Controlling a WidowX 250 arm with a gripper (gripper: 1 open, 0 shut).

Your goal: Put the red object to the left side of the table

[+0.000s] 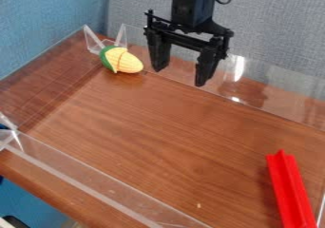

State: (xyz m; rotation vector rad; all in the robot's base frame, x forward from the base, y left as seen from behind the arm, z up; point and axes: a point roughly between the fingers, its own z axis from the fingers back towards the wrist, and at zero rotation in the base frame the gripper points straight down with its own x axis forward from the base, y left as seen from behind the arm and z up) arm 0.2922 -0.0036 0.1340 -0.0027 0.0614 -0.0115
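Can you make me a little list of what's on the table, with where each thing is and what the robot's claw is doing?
red object: lying flat, near right corner of table
corn toy: far left, by the clear wall
gripper: open, pointing down, hangs empty right of the corn toy
holding anything: no
task done: not yet, red object is on the right

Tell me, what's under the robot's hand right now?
Just bare brown table. The hand hangs open with nothing in it. The corn toy lies off to its left in the picture, and the red object lies far away at the bottom right. Nothing is hidden under it.
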